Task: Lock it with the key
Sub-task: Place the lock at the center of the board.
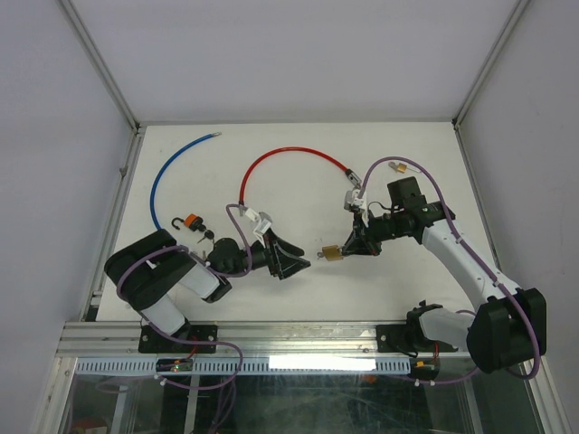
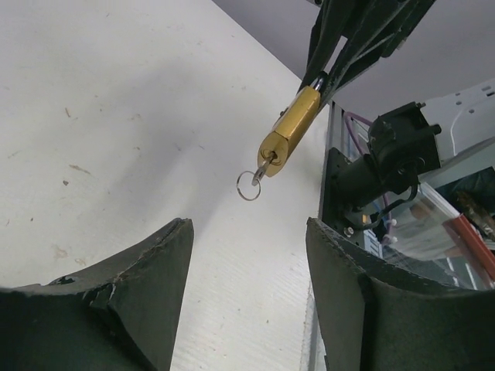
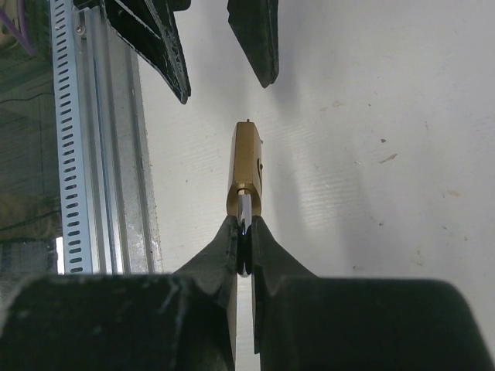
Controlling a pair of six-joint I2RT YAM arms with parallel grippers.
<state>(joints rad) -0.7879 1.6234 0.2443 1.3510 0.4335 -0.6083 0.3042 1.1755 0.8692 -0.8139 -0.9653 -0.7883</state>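
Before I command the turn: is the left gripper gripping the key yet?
No, the left wrist view shows the left gripper open and short of the key, which sticks out of the padlock untouched.

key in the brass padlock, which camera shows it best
Left wrist view: the small silver key, ring included, sticks out below the rectangular brass padlock. The top external view shows the padlock tiny, the key barely visible. The right wrist view looks from the shackle end, so the padlock's body nearly hides the key.
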